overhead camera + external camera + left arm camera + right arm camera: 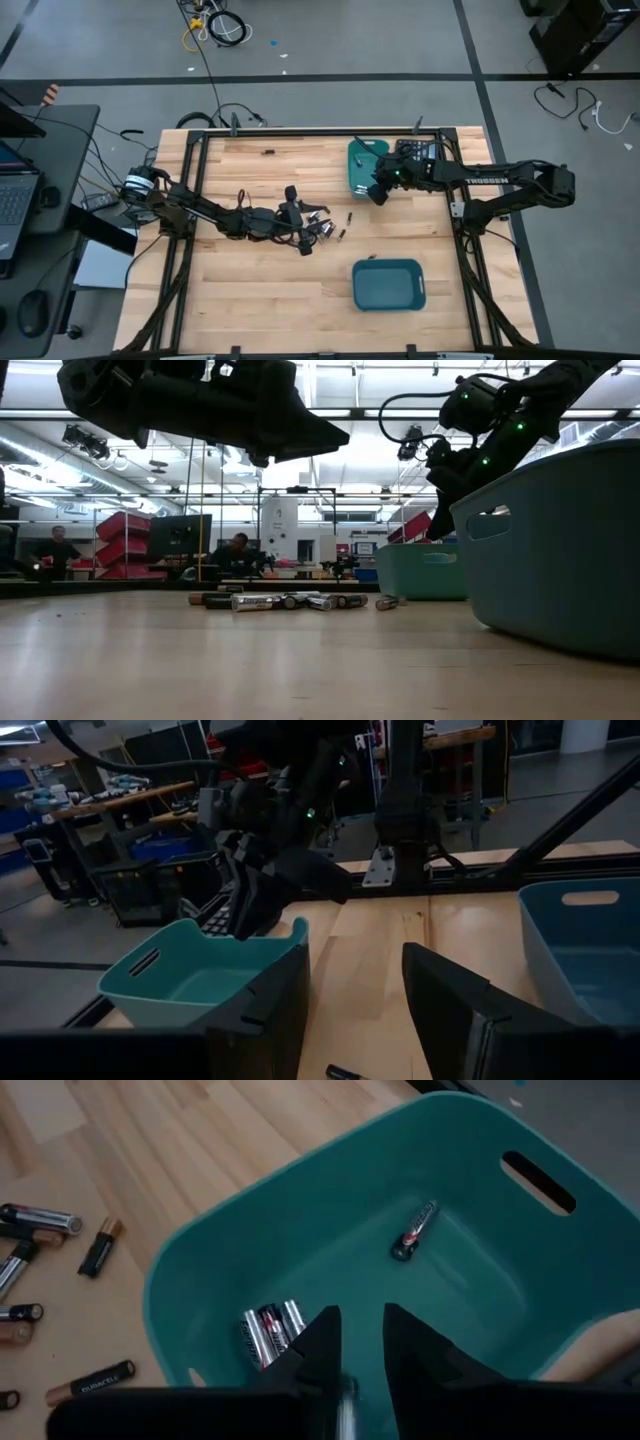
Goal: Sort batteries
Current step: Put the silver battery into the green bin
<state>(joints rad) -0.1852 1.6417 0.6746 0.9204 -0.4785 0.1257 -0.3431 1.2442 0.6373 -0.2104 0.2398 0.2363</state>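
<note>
Here, silvery and dark batteries lie loose on the wooden table; at least four more rest inside the teal bin. Above it, the right gripper hangs slightly parted over a silvery cell. The left gripper gapes empty near the pile.

Worktop: light wood planks inside a black metal frame.

Lying directly on it:
- Loose batteries, silvery and dark, clustered near the middle.
- Far teal bin, beyond the cluster toward the far edge.
- Near teal bin, nearer the front edge than the cluster.
- Small dark item beside the far edge, well apart from the cluster; kind unclear.
</note>
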